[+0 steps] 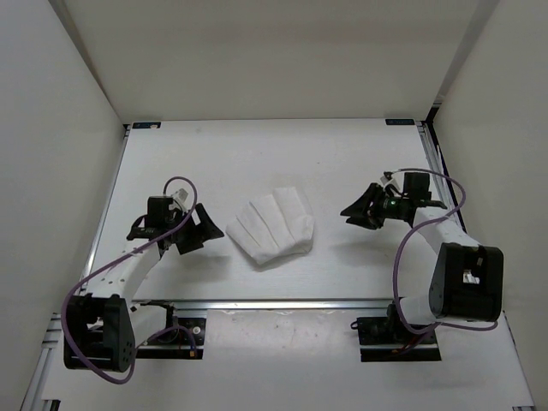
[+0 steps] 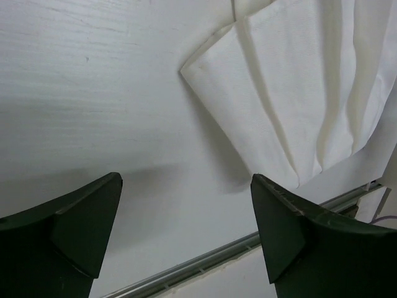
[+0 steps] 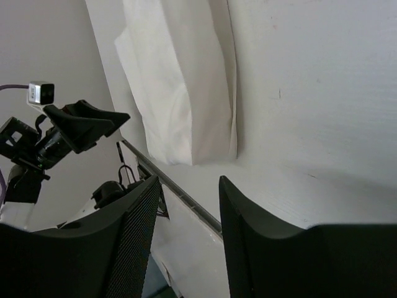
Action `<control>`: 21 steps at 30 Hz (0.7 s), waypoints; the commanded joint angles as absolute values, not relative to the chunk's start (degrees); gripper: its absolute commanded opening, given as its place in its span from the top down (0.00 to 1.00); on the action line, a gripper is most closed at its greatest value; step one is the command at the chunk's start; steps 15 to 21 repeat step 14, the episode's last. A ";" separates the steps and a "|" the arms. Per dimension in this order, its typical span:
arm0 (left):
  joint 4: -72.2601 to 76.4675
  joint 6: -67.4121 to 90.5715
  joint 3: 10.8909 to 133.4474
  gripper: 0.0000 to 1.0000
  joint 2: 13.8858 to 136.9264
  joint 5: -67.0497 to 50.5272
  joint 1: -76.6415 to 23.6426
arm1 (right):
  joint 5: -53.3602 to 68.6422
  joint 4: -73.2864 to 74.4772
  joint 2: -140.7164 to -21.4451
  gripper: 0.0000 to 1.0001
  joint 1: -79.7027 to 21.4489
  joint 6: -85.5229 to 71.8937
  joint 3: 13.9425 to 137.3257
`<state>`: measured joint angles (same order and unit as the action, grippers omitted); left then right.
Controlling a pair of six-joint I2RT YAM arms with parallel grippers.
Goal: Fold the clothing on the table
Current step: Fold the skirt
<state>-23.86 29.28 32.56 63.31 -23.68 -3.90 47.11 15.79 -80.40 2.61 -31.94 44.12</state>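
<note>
Lying near the middle of the table (image 1: 214, 163), the clothing (image 1: 271, 229) is a white, fan-shaped bundle, folded over itself, with long soft creases running across its layers. The left gripper (image 1: 208, 228) sits just beside its left edge, jaws spread wide and empty. The right gripper (image 1: 351, 211) hangs well apart on the right, fingers parted, holding nothing.
</note>
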 commanded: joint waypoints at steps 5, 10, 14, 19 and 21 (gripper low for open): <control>-23.82 26.28 32.00 0.01 60.21 -25.75 -2.64 | 50.98 15.03 -80.59 0.51 3.34 -29.44 48.34; -23.99 27.24 31.03 0.01 58.71 -25.49 -0.70 | 51.42 15.82 -81.56 0.50 2.82 -28.30 50.71; -25.66 25.93 32.16 0.02 57.04 -24.35 -0.09 | 51.07 17.31 -82.00 0.51 2.99 -27.16 52.03; -25.66 25.93 32.16 0.02 57.04 -24.35 -0.09 | 51.07 17.31 -82.00 0.51 2.99 -27.16 52.03; -25.66 25.93 32.16 0.02 57.04 -24.35 -0.09 | 51.07 17.31 -82.00 0.51 2.99 -27.16 52.03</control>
